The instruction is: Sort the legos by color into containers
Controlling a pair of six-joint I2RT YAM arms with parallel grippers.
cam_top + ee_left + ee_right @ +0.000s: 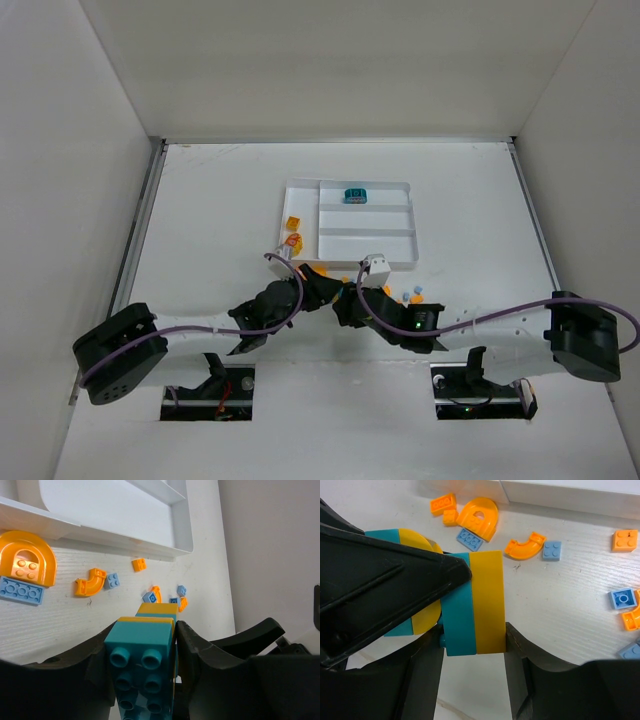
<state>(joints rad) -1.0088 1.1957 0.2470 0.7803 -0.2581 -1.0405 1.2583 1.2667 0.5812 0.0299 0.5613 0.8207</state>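
Observation:
A stack of teal and yellow legos [472,600] hangs above the table between both grippers. My right gripper [474,636] is shut on its teal and yellow sides. My left gripper [145,632] grips the same stack [142,645], its fingers pressed against both flanks. In the top view the two grippers meet, left [318,288] and right [348,300], just in front of the white tray [400,258]. One teal lego [355,194] lies in the tray's far long section. Orange legos [293,233] lie in the narrow left section.
Loose legos lie on the table near the tray's front wall [185,535]: an orange arch [480,516], a light blue plate [470,539], an orange curved piece [525,545], small light blue squares [551,550] and an orange square [625,540]. White walls enclose the table.

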